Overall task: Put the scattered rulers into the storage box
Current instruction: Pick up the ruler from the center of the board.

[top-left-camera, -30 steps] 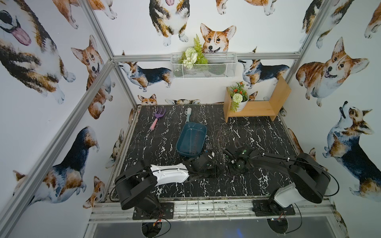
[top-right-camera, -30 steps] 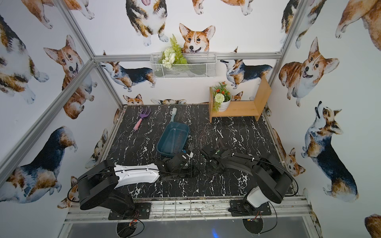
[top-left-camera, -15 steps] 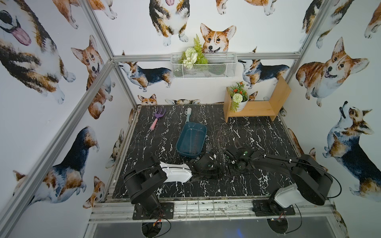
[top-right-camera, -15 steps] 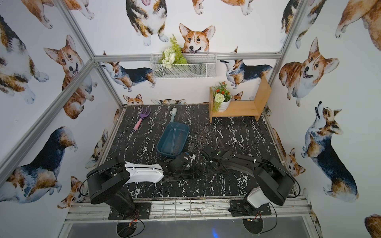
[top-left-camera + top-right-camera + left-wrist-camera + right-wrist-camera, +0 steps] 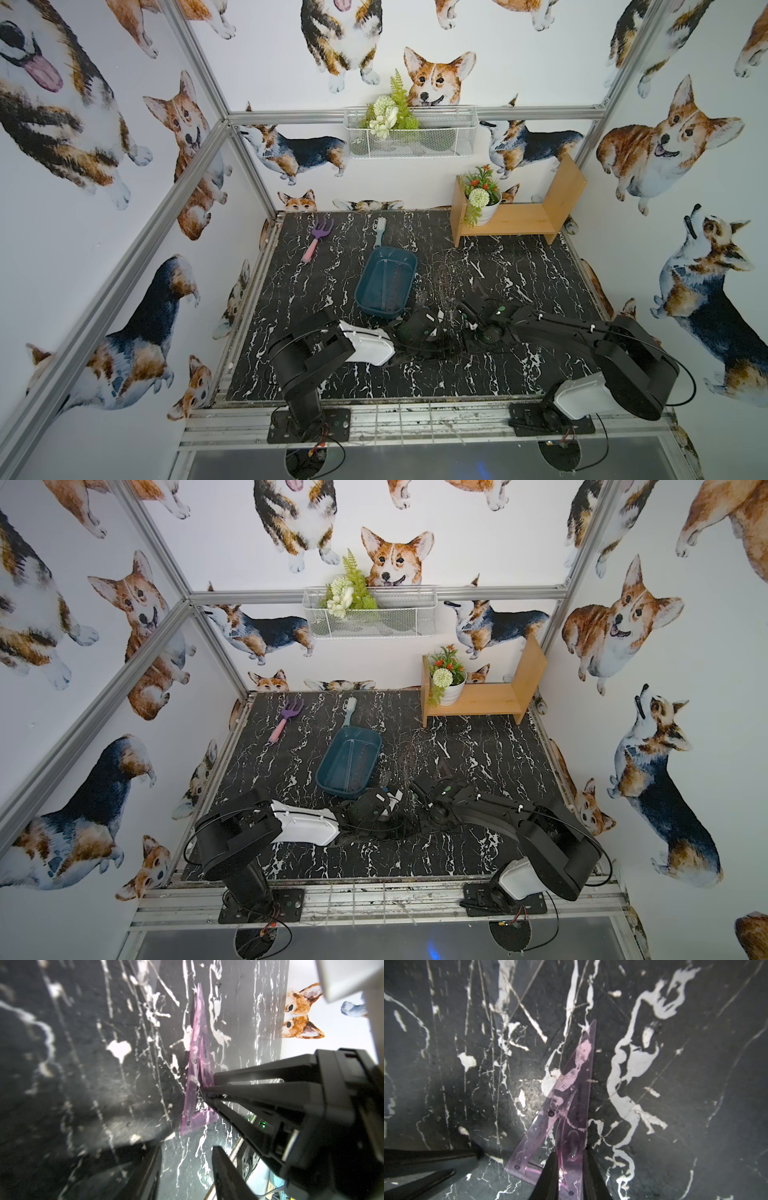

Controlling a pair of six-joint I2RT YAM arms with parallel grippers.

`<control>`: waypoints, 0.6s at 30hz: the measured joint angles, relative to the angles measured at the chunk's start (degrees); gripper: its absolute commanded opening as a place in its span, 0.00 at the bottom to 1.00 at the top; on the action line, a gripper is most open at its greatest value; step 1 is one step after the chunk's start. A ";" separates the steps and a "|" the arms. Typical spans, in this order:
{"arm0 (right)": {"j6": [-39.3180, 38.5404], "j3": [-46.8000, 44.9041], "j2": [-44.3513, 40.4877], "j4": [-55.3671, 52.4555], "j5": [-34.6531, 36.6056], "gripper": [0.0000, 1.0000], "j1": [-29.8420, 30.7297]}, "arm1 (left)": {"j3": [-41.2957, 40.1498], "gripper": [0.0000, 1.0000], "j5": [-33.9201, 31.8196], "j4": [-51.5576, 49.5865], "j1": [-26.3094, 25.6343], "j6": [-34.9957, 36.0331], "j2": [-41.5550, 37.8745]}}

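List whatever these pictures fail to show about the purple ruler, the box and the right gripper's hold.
- Purple ruler: in both top views, too faint against the marble tabletop to pick out.
- Right gripper: in the right wrist view its fingers flank the ruler, and the picture's edge cuts off the near corner. Pinched or merely straddled is unclear.
- Storage box: in the top views, see-through contents too faint to count.

Both top views look steeply down from high above the front edge, covering the whole table. Each wrist view sits close above it, left oblique, right downward; both share the ruler.
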 measured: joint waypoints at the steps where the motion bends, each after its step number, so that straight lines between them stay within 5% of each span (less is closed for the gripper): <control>1: 0.00 -0.28 -0.31 0.26 -0.33 0.21 -0.26 | 0.11 0.46 0.28 0.42 0.00 -0.15 0.33; 18: -0.02 -2.86 -4.92 3.23 -4.79 0.24 -3.48 | 2.78 0.22 4.00 6.78 0.17 -5.14 5.53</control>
